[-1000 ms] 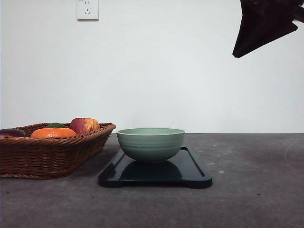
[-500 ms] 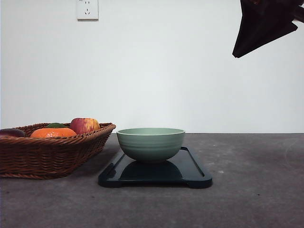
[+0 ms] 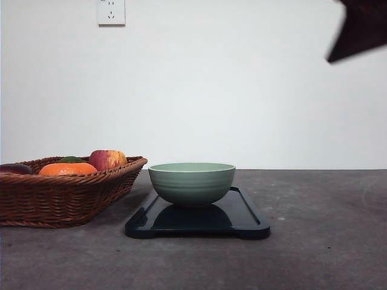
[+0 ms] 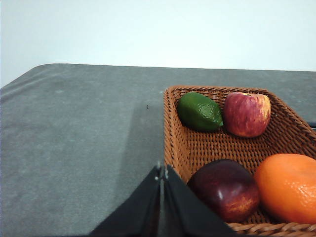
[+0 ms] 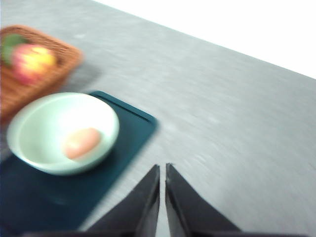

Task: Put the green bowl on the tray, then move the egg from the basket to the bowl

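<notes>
Front view has the basket [image 3: 66, 190] at lower left, the tray [image 3: 248, 225] centre carrying the green bowl [image 3: 191, 182] with the egg [image 5: 82, 142] hidden inside, so the clenched, empty right gripper [image 5: 162, 170] should lift clear without clipping the rim.

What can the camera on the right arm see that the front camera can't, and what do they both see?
Right wrist view alone: the egg lying inside the green bowl, and the right gripper with its fingers together above the table.

Front view alone: the wall socket and the orange in the basket.

Both: the bowl standing on the tray, the basket beside it, the red-yellow apple and the grey table.
</notes>
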You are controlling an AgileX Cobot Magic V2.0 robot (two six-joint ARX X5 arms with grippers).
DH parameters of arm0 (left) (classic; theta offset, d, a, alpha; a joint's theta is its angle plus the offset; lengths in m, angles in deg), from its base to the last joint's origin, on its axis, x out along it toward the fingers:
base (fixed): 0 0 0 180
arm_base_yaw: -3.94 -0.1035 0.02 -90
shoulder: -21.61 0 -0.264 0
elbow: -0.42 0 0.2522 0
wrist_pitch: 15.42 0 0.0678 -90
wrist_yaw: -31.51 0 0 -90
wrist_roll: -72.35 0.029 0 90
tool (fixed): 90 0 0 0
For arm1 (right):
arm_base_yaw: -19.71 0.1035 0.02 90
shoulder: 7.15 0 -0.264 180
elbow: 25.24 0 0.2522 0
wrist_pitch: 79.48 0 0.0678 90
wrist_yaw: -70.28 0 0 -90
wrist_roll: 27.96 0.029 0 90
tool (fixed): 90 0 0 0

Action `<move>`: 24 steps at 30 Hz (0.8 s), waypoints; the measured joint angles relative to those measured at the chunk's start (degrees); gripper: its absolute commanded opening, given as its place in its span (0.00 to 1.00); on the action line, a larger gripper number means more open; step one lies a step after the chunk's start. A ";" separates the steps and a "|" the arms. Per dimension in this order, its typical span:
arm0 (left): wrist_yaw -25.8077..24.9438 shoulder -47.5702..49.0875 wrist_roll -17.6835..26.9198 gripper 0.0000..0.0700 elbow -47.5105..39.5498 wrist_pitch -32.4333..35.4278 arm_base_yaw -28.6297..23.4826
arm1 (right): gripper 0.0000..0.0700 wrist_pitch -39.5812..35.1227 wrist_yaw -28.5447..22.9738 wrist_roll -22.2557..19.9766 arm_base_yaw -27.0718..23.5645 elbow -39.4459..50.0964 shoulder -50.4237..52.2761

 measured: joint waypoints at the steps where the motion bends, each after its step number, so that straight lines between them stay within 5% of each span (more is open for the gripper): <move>1: 0.00 0.00 -0.02 0.00 0.00 -0.02 0.00 | 0.02 -1.56 0.00 -0.05 -0.93 2.52 2.14; 14: 0.00 0.00 -0.02 0.00 0.00 0.00 0.00 | 0.02 -5.41 -0.46 0.33 -16.38 27.65 33.62; 24: -0.02 0.00 -0.02 0.00 0.00 -0.02 0.00 | 0.02 -4.32 -2.75 0.83 -17.14 30.25 44.96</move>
